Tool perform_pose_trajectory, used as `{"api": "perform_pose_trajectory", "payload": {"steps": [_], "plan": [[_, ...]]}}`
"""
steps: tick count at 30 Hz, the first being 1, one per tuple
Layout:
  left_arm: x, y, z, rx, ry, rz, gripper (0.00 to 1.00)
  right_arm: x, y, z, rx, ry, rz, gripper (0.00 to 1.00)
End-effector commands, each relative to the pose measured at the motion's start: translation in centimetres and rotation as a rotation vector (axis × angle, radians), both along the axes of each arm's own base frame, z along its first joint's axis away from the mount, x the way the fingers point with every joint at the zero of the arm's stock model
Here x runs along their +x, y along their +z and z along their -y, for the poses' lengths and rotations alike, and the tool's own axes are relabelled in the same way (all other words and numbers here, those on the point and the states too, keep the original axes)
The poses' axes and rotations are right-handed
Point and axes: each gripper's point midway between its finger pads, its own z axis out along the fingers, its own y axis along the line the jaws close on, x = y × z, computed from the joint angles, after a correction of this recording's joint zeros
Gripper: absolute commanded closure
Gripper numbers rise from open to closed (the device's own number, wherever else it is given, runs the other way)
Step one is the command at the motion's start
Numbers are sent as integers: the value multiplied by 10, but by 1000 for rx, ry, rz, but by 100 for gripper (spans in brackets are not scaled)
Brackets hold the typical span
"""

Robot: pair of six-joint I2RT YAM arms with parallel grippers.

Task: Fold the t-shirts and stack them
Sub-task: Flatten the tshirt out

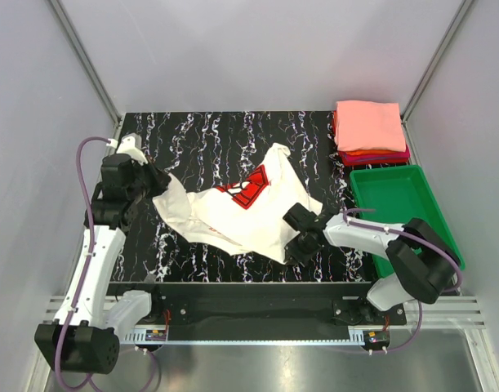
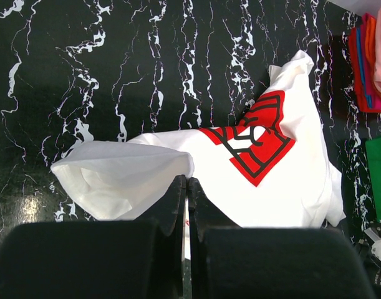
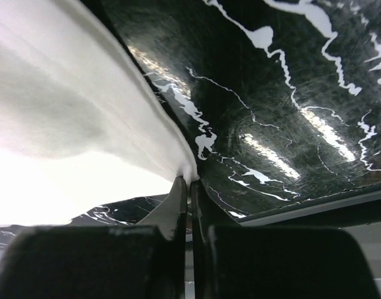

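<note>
The left tool (image 2: 186, 182) and right tool (image 3: 189, 182) each pinch an edge of the white t-shirt (image 1: 241, 211), bunched up in the middle of the counter (image 1: 192, 139), likely so they can pull it flat for folding.

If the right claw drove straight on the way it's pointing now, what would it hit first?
The table top: the right claw is shut on the cream-white t-shirt's edge and aims almost straight down, so it would likely hit the table first. Depth is unclear, though.
</note>
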Motion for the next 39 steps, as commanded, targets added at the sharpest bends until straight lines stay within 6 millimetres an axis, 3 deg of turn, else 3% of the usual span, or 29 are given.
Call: {"api": "perform_pose_trajectory", "payload": {"steps": [1, 3, 4, 6, 7, 8, 9, 10, 11, 12, 13, 15, 16, 18, 19, 21, 22, 27, 30, 33, 35, 38, 39], "plan": [[10, 17, 5, -38, -15, 73, 100, 23, 17, 4, -31, 9, 151, 100], [14, 19, 8, -70, -15, 65, 100, 44, 41, 6, -52, 74, 288, 100], [18, 33, 10, -81, -22, 85, 100, 63, 77, -1, -10, 80, 397, 100], [26, 44, 13, -109, -16, 84, 100, 84, 115, 11, -70, 139, 544, 100], [33, 68, 13, -118, -13, 119, 100, 102, 162, 12, -48, 122, 661, 100], [37, 84, 12, -132, -3, 140, 100, 111, 183, 25, -117, 171, 742, 100], [38, 123, 12, -142, -1, 208, 100, 118, 213, 33, -130, 168, 820, 100], [40, 143, 11, -152, 3, 241, 100, 128, 261, 37, -117, 146, 920, 100], [44, 159, 11, -169, 12, 255, 100, 136, 284, 54, -185, 156, 977, 100], [42, 175, 10, -178, 17, 271, 100, 138, 311, 64, -202, 148, 1034, 100], [39, 217, 9, -200, 22, 350, 100, 140, 358, 80, -242, 134, 1134, 100], [29, 250, 7, -220, 37, 399, 100, 133, 407, 99, -277, 101, 1240, 100], [17, 284, 4, -237, 48, 470, 100, 124, 445, 115, -300, 69, 1318, 100], [1, 306, 0, -249, 66, 511, 100, 104, 480, 133, -296, 44, 1406, 100], [-18, 328, -1, -257, 66, 569, 100, 93, 499, 143, -286, 23, 1452, 100], [-37, 342, 1, -278, 57, 604, 100, 67, 516, 165, -280, -7, 1508, 100], [-57, 350, 2, -283, 45, 639, 100, 59, 517, 171, -278, -15, 1519, 100], [-104, 353, -2, -264, 60, 683, 100, 11, 517, 207, -220, -85, 1582, 100], [-123, 350, -3, -247, 60, 684, 100, 8, 509, 207, -222, -61, 1571, 100], [-127, 347, -4, -223, 63, 675, 100, 24, 500, 190, -253, 24, 1534, 100], [-113, 334, -5, -200, 66, 632, 100, 40, 491, 175, -287, 95, 1498, 100], [-71, 292, -2, -168, 47, 493, 100, 80, 465, 138, -331, 211, 1396, 100], [-55, 271, -1, -157, 42, 431, 100, 104, 447, 119, -355, 262, 1332, 100]]}}
